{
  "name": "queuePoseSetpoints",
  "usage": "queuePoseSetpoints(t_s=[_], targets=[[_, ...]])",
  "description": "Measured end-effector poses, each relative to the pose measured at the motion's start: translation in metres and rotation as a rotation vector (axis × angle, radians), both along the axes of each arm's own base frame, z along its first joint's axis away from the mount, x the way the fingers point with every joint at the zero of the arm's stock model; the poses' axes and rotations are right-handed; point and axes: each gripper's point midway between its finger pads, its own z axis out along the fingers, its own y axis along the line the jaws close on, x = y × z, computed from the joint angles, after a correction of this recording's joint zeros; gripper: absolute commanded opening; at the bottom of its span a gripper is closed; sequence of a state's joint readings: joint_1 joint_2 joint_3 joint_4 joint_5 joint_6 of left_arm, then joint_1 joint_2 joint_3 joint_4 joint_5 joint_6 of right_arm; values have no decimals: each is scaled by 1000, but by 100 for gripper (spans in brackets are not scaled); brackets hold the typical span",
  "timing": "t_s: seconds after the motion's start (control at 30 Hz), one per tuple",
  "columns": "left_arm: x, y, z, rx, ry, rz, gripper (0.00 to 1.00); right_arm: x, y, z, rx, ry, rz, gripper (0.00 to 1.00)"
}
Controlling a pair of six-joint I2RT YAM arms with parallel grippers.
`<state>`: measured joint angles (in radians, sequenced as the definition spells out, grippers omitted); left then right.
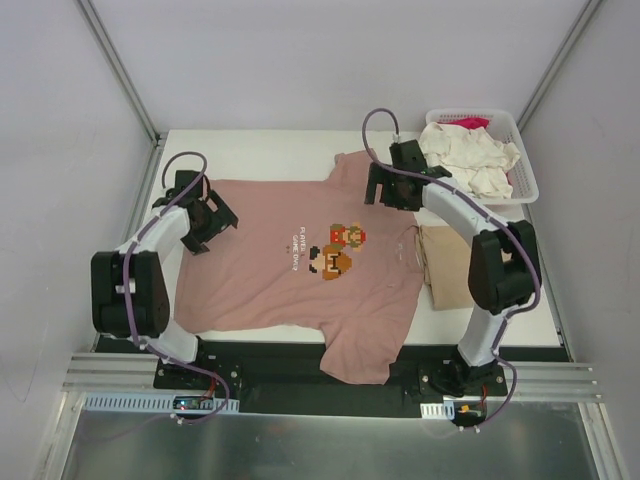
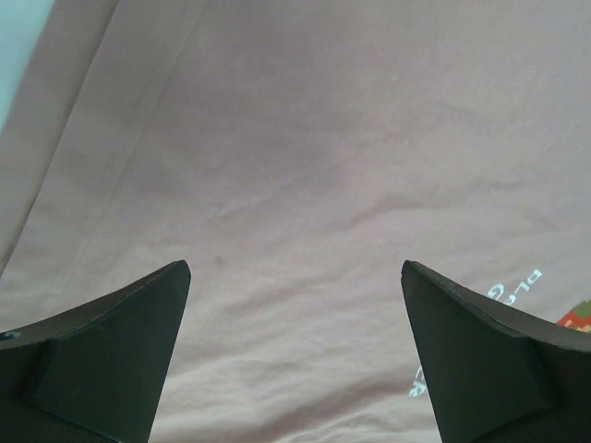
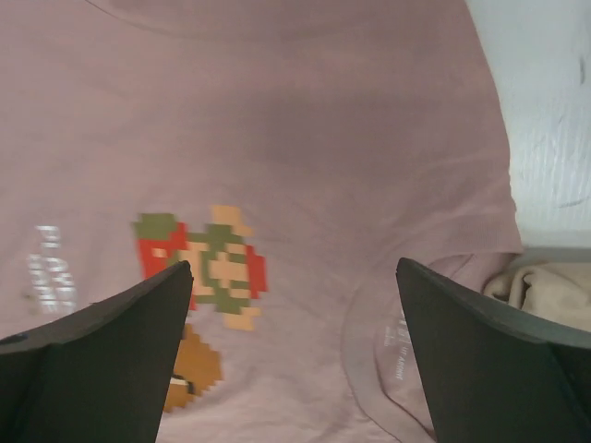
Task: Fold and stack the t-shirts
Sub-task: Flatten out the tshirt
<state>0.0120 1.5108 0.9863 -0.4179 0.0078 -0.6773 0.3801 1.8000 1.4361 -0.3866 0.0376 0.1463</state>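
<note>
Pink t-shirt (image 1: 290, 270): spread flat, print side up, across the middle of the tabletop (image 1: 270, 150); its near sleeve hangs over the near edge.
Print (image 1: 337, 250): pixel figures at the shirt's centre, with small white text (image 1: 296, 246) just left of them.
Left jaws: wide apart and holding nothing, above the plain cloth at the pink shirt's left end.
Right jaws: also wide apart and empty, above the pink shirt's far right part, near its far sleeve; the wrist views do not settle whether either pair touches the cloth.
Tan t-shirt (image 1: 447, 265): folded, lying just right of the pink shirt's collar, its edge apparently tucked under it.
Basket (image 1: 527, 178): white, beyond the pink shirt's far right corner, holding a crumpled cream t-shirt (image 1: 470, 155) with a magenta one (image 1: 470, 122) behind it.
</note>
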Motion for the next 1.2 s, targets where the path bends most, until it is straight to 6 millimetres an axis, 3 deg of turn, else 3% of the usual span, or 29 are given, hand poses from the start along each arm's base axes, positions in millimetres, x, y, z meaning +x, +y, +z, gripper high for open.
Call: queuePoseSetpoints(t_s=[0.17, 0.3, 0.73, 0.93, 1.07, 1.13, 1.2], targets=[[29, -3, -25, -10, 61, -23, 99, -25, -25, -74, -114, 256, -23, 97], [36, -2, -42, -11, 107, -23, 99, -31, -38, -101, -152, 382, -47, 97], [118, 3, -39, -27, 59, -17, 99, 93, -25, -91, -19, 316, -48, 97], [141, 5, -31, -27, 29, -34, 99, 126, -13, -78, 110, 212, -5, 97], [136, 8, -13, -10, 16, -33, 99, 136, -5, -59, 116, 124, 58, 97], [119, 11, 5, 13, 2, -21, 99, 124, 0, -44, 87, 98, 95, 97], [89, 17, 29, 44, -34, 1, 99, 99, 6, -22, 62, 60, 132, 97]])
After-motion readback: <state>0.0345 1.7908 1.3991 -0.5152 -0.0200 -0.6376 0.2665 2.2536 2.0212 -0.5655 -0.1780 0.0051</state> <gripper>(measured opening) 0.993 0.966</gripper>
